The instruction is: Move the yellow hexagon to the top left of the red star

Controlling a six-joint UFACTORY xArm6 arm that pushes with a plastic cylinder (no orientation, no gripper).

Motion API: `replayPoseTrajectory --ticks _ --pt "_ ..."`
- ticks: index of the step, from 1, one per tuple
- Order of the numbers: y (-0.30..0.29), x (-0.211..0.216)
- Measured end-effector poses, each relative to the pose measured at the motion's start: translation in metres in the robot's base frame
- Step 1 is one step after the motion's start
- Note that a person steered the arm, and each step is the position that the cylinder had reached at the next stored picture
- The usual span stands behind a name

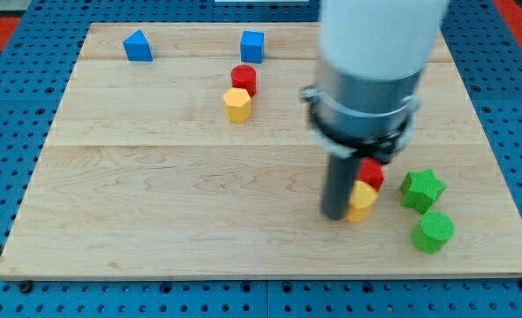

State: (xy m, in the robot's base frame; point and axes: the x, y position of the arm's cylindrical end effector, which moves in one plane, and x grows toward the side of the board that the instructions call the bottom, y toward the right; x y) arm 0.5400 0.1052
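A yellow hexagon (237, 104) lies in the upper middle of the wooden board (155, 194), touching a red cylinder (244, 79) just above it. A red block (373, 174), partly hidden behind the arm, sits at the view's right; its shape cannot be made out. A second yellow block (363, 202) lies just below it, its shape unclear. My tip (336, 215) rests on the board, touching the left side of this second yellow block and far to the lower right of the yellow hexagon.
A green star (421, 189) and a green cylinder (434, 231) lie right of the tip. A blue triangle-like block (138, 46) and a blue cube (253, 46) sit near the board's top edge. The arm's wide body (371, 79) hides part of the upper right board.
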Motion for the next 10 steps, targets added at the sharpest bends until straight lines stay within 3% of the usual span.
replayPoseTrajectory --ticks 1,2,3,4,5,6,7,8,9,10 --pt "-0.084 0.049" --pt "-0.194 0.009" --pt "-0.208 -0.093" --pt "-0.249 -0.139" --pt "-0.216 -0.196" --pt "-0.135 -0.156" --pt "-0.101 -0.106" --pt "-0.033 -0.095" --pt "-0.05 -0.1" --pt "-0.132 -0.132"
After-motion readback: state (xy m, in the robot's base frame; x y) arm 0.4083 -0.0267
